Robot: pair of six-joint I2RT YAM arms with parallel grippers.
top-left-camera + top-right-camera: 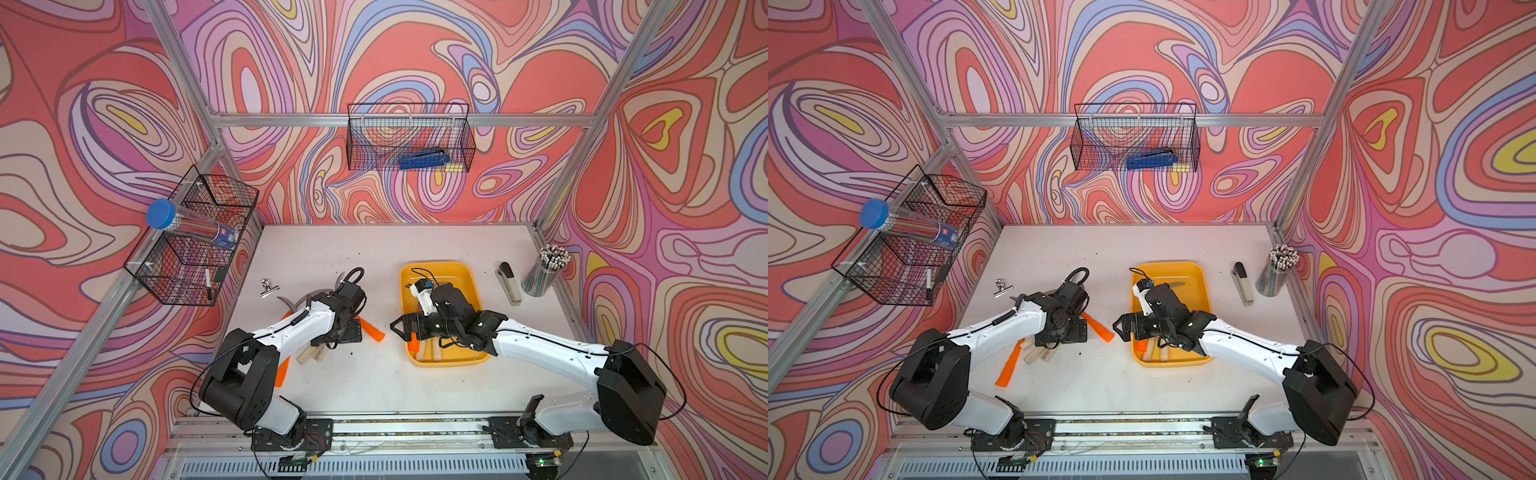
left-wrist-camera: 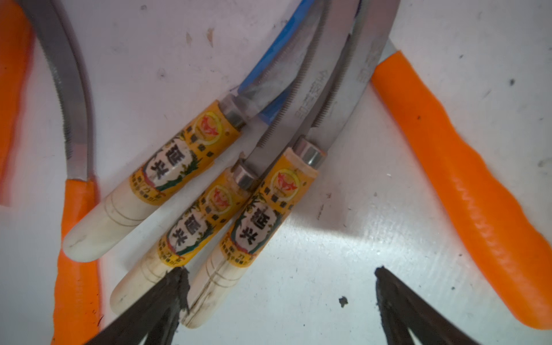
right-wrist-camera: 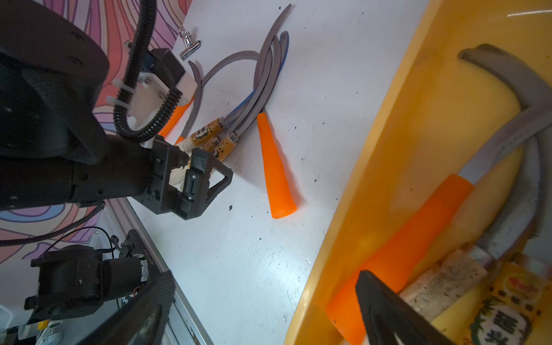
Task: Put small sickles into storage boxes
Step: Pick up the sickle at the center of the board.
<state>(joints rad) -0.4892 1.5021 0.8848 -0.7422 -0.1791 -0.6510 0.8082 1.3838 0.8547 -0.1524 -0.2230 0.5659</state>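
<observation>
Left claw (image 2: 279, 274): wide open, empty, low over three wood-handled sickles (image 2: 263, 221) on the worktop (image 2: 328, 268).
Right claw (image 3: 264, 276): wide open, empty, across the yellow tray (image 1: 440, 267) rim.
Tray inside: an orange-handled sickle (image 3: 418, 239) lay there.

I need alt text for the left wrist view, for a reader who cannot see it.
Three wooden-handled sickles with yellow labels lie side by side on the white table, blades overlapping. The open left pincer is at their handle ends, holding nothing. Orange-handled sickles flank them.
</observation>
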